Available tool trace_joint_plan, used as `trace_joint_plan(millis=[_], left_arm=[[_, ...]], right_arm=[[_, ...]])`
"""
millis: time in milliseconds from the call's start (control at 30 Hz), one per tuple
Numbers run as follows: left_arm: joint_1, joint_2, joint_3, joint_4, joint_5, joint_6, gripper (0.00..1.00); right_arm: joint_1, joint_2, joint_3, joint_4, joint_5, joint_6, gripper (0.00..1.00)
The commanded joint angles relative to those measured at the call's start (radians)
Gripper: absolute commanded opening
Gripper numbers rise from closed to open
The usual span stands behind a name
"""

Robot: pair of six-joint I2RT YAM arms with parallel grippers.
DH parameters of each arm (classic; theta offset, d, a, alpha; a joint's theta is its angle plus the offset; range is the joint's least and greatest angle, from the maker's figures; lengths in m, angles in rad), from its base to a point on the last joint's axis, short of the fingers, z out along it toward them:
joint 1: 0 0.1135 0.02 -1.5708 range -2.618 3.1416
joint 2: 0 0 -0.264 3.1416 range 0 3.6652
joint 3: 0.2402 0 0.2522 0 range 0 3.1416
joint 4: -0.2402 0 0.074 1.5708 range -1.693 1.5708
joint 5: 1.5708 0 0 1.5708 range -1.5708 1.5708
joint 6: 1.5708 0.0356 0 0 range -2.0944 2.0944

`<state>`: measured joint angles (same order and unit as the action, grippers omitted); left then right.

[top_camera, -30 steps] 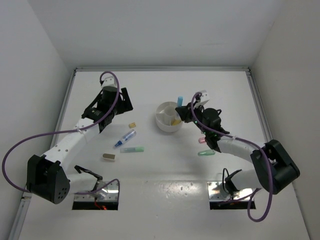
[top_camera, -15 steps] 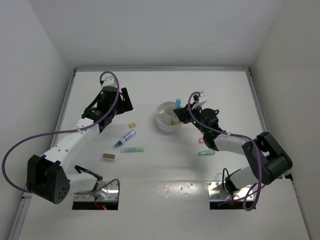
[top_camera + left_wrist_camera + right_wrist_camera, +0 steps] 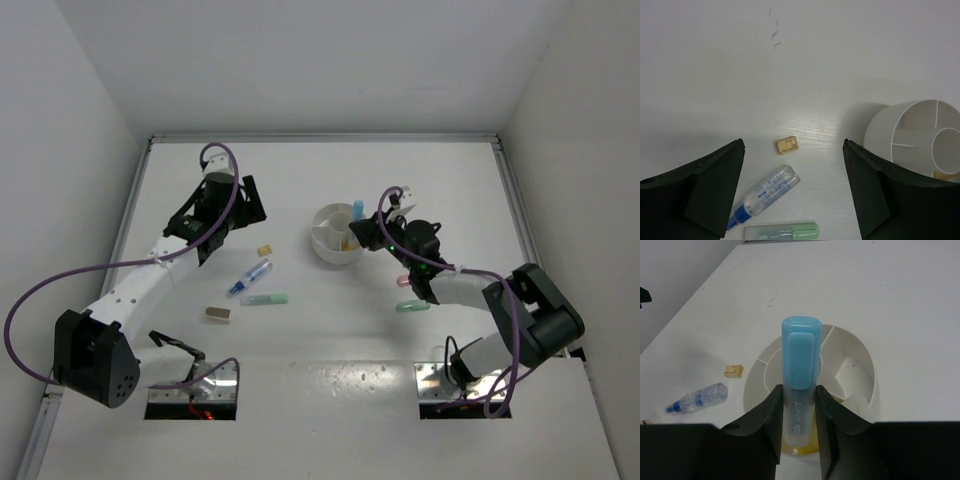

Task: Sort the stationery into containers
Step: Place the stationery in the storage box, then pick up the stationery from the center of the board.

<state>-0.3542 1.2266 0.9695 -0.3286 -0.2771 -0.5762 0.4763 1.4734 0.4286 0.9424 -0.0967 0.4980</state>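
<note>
White table (image 3: 330, 345) with plenty of bits lying loose on it, so my guess is we're nowhere near half done. Closest to the bases are the grey eraser (image 3: 216, 314) and the left green marker (image 3: 265, 299). Over on the right, the right green marker (image 3: 411, 306) and the pink marker (image 3: 404, 281) sit beside the right arm. A bit further out is the pen (image 3: 250, 277), lying at a slant, then the small eraser (image 3: 265, 250). Past those is the bowl (image 3: 332, 254), and that's where the action is. The right gripper (image 3: 797, 412) is clamped on the blue marker (image 3: 799, 355), holding it upright over the compartments, with a yellow item (image 3: 799, 444) under it. Can't tell if the marker's bottom end touches anything. The left gripper (image 3: 230, 225) hangs over the table left of the bowl, jaws wide apart and empty, with the small eraser out in front of them. So the step in hand looks like dropping the blue marker in. Next move imo: ease it down until the lower end is inside one compartment's walls, then open up, since letting go while it's this upright could tip it over the rim. After that, the pink and right green markers are the obvious grabs, and the left gripper could take the small eraser.
</note>
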Motion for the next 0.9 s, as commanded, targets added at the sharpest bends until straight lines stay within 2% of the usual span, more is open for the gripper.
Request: trace_joint_plan(millis=[0, 33, 100, 133, 267, 433, 600, 700, 733, 767, 800, 833, 867], left_arm=[[0.008, -0.003, 0.018, 0.013, 0.004, 0.012, 0.86], [0.008, -0.003, 0.018, 0.013, 0.004, 0.012, 0.86], [0.008, -0.003, 0.018, 0.013, 0.004, 0.012, 0.86], [0.008, -0.003, 0.018, 0.013, 0.004, 0.012, 0.86], [0.008, -0.003, 0.018, 0.013, 0.004, 0.012, 0.86], [0.008, -0.012, 0.018, 0.013, 0.004, 0.012, 0.86], [0.008, -0.012, 0.018, 0.013, 0.004, 0.012, 0.86], [0.008, -0.021, 0.018, 0.013, 0.004, 0.012, 0.86], [0.008, -0.021, 0.018, 0.013, 0.004, 0.012, 0.83], [0.008, -0.03, 0.018, 0.013, 0.004, 0.012, 0.75], [0.008, -0.03, 0.018, 0.013, -0.007, 0.012, 0.43], [0.008, -0.03, 0.018, 0.013, -0.016, 0.012, 0.24], [0.008, -0.044, 0.018, 0.013, -0.025, -0.002, 0.11]], right_arm=[[-0.007, 0.002, 0.002, 0.099, -0.037, 0.001, 0.32], [-0.016, 0.011, 0.002, 0.099, -0.037, -0.009, 0.41], [-0.016, 0.011, 0.002, 0.099, -0.049, -0.009, 0.43], [-0.016, 0.011, 0.002, 0.099, -0.058, -0.009, 0.49], [-0.025, 0.011, -0.007, 0.108, -0.067, -0.009, 0.63], [-0.025, -0.095, -0.028, 0.156, -0.106, -0.047, 0.67], [-0.034, -0.226, -0.028, 0.167, -0.132, -0.199, 0.68], [-0.034, -0.249, 0.089, -0.07, -0.188, -0.306, 0.62], [-0.034, -0.239, 0.225, -0.36, -0.216, -0.343, 0.58], [-0.034, -0.216, 0.304, -0.504, -0.274, -0.39, 0.47], [-0.01, -0.185, 0.455, -0.642, -0.416, -0.509, 0.07], [-0.01, -0.11, 0.523, -0.892, -0.505, -0.57, 0.0], [0.001, -0.064, 0.588, -1.004, -0.666, -0.623, 0.0]])
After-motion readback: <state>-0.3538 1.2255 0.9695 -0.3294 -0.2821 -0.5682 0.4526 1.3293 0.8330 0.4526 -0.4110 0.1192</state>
